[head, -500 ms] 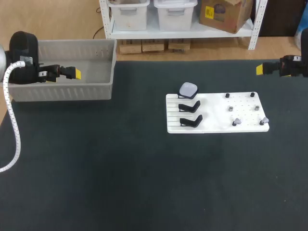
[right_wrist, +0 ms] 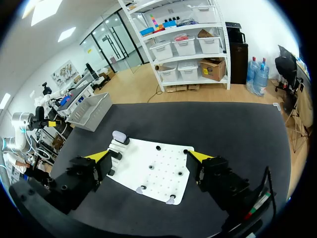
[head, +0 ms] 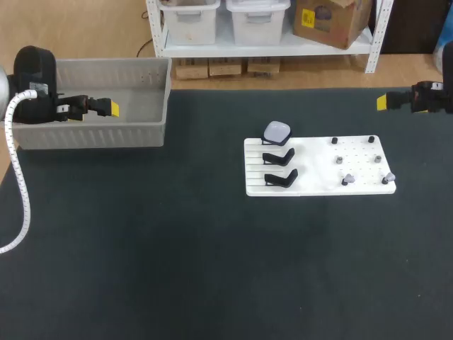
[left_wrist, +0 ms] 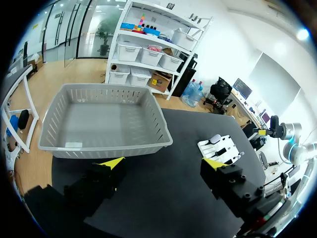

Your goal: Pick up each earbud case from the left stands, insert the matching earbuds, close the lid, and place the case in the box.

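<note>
**Dark desk, two loads**

The desk had a dark, matte top. A grey box with ribbed walls sat at its far left corner, its long side along the far edge. A white board lay flat right of the middle, nearer the far edge than the near one, well apart from the box.

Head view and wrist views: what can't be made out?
Head view: small grey and black earbuds on the white peg board, too small to tell from pegs.
Head, right wrist views: pale lavender earbud case, lid seam too small.
Left wrist view: grey slatted plastic basket, near wall hides its nearest floor strip.
</note>
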Controlling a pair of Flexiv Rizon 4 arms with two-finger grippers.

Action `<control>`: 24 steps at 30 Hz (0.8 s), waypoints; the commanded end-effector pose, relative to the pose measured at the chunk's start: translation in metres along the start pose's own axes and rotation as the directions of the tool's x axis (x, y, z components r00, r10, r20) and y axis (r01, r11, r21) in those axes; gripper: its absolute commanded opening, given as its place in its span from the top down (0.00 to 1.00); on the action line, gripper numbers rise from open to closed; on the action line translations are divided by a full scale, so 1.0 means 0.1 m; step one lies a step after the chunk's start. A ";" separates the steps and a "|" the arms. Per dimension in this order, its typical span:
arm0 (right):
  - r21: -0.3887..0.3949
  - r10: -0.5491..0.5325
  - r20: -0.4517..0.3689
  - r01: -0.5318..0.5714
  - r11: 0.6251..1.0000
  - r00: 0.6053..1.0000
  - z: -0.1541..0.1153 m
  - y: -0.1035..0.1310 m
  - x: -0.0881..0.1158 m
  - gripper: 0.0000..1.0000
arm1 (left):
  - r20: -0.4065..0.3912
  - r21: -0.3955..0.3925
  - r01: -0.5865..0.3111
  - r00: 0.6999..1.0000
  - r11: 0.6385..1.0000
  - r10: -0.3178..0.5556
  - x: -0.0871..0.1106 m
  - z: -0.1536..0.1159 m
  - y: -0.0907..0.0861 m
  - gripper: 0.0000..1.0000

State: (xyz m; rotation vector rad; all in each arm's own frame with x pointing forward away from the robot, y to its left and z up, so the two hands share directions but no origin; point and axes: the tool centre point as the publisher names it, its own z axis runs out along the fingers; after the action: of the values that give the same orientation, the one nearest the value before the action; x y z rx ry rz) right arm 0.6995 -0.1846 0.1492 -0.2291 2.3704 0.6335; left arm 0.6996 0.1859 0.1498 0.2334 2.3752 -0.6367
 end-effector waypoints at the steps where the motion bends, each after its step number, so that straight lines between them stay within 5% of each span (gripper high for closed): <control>1: 0.002 0.000 -0.001 0.000 1.000 1.000 0.00 0.00 0.00 0.00 | -0.004 -0.006 0.001 1.000 1.000 -0.001 -0.01 0.00 -0.01 0.00; 5: 0.002 0.000 -0.001 0.000 1.000 1.000 0.00 0.00 0.00 0.00 | -0.004 -0.006 0.001 1.000 1.000 -0.001 -0.01 0.00 -0.01 0.00; 8: 0.002 0.000 -0.001 0.000 1.000 1.000 0.00 0.00 0.00 0.00 | 0.004 0.136 -0.001 1.000 0.991 0.000 -0.06 0.02 -0.05 0.00; 11: 0.002 0.000 -0.001 0.000 1.000 1.000 0.00 0.00 0.00 0.00 | 0.007 0.323 -0.103 0.994 0.941 0.107 -0.12 0.02 -0.14 0.00; 17: 0.002 0.000 -0.001 0.000 1.000 1.000 0.00 0.00 0.00 0.00 | 0.051 0.555 -0.350 0.920 0.754 0.389 -0.20 0.09 -0.40 0.00; 24: 0.002 0.000 -0.001 0.000 1.000 1.000 0.00 0.00 0.00 0.00 | 0.105 0.662 -0.502 0.797 0.556 0.595 -0.21 0.24 -0.65 0.00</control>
State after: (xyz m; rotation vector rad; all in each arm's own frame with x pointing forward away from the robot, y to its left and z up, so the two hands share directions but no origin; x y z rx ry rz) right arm 0.6995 -0.1846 0.1492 -0.2291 2.3705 0.6335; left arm 0.7000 0.1218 0.1777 0.7467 2.2009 -0.8726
